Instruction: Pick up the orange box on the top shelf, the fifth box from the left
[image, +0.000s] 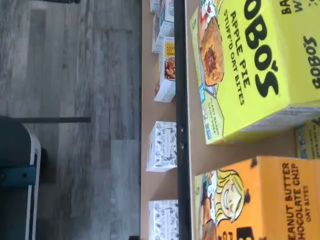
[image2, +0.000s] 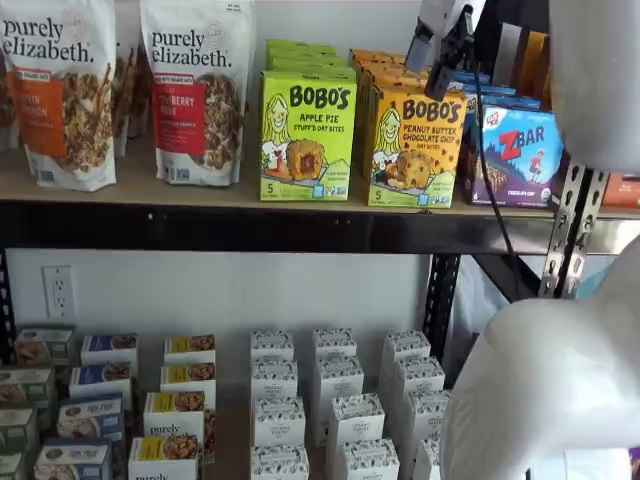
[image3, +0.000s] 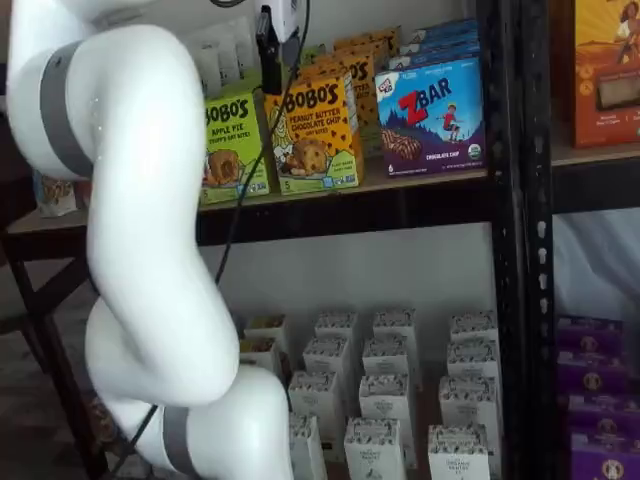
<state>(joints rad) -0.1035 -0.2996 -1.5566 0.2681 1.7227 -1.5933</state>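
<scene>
Likely light, stiff cardboard, the orange box suits a pinch across its side faces; the claw gapes, empty.

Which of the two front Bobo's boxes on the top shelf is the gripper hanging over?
The orange box, Peanut Butter Chocolate Chip. The gripper hangs above its upper right corner, while the green Apple Pie box stands clear to its left in a shelf view.

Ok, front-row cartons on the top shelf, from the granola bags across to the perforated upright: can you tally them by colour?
Green Bobo's Apple Pie box: 1
Orange box: 1
Blue-purple ZBar box: 1
Total: 3
</scene>
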